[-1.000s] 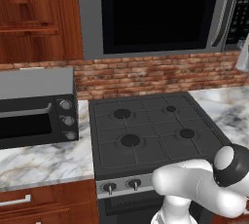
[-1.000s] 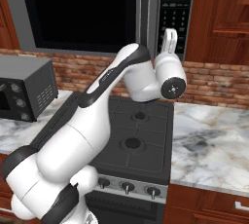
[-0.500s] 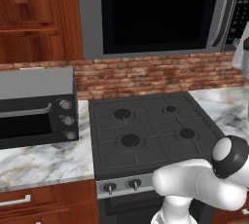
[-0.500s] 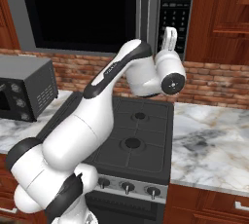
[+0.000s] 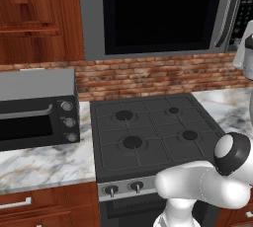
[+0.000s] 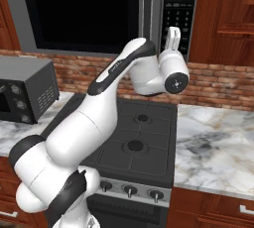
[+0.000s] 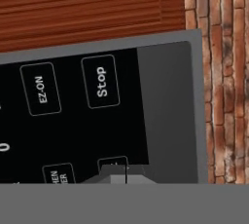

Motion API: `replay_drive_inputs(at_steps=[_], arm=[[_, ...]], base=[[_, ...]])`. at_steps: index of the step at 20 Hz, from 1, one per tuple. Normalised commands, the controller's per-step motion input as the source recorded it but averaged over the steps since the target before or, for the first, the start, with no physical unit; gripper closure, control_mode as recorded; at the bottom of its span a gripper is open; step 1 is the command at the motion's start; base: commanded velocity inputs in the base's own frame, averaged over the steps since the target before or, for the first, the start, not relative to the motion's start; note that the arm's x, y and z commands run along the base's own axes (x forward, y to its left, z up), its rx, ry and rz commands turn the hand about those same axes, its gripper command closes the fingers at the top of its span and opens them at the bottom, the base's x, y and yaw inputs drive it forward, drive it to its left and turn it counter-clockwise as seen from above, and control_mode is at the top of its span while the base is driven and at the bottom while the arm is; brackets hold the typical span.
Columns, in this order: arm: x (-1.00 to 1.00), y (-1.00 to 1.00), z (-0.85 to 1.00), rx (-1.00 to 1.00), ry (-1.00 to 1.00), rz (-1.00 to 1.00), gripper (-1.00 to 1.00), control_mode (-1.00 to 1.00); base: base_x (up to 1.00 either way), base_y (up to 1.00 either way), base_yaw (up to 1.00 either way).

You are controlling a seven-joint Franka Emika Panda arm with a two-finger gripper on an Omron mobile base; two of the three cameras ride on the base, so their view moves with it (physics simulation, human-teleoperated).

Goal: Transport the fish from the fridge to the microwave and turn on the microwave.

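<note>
The microwave point(image 5: 163, 14) hangs above the stove with its black glass door shut and its silver handle point(image 6: 147, 9) beside the button panel point(image 6: 179, 4). My gripper point(image 6: 172, 33) points up at the bottom of that panel, fingers together and holding nothing. In the hand view the shut gripper point(image 7: 125, 173) is right at a button in the lower row of the panel point(image 7: 73, 125), below the "Stop" button point(image 7: 99, 82) and the "EZ-ON" button point(image 7: 40, 89). In the left base view the gripper point(image 5: 243, 53) is at the right edge. The fish is hidden and the fridge is out of view.
A black stove point(image 5: 148, 132) with several burners lies below the arm. A black countertop oven point(image 5: 37, 110) with three knobs stands on the marble counter point(image 6: 218, 147) to the left. Brick wall point(image 5: 148, 80) behind, wooden cabinets point(image 6: 223, 14) on both sides.
The hand has crept slightly up toward the microwave's button panel and the elbow has shifted a little. The gripper has stayed shut.
</note>
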Motion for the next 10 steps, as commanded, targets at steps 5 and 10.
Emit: replay_drive_inputs(at_steps=[5, 10], arm=[[0.21, -0.06, -0.05, 0.0, 0.0, 0.0, 1.0, -1.0], [0.19, -0.02, -0.05, 0.0, 0.0, 0.0, 1.0, -1.0]], base=[[0.0, 0.0, 0.0], [0.0, 0.0, 0.0]])
